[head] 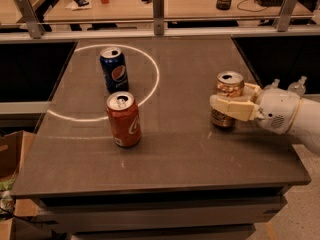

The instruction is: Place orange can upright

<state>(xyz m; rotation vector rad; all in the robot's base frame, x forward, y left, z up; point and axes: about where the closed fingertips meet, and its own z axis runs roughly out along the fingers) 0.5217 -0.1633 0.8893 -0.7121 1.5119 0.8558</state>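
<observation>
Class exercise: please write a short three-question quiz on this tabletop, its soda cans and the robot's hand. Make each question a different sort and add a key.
1. True or false: the blue Pepsi can stands inside the white ring on the dark tabletop.
2. How many cans stand upright on the tabletop?
3. The robot's white hand, at the table's right side, is around which can?
A) blue Pepsi can
B) red cola can
C) shiny copper-orange soda can

Key: 1 true; 2 three; 3 C.
</observation>
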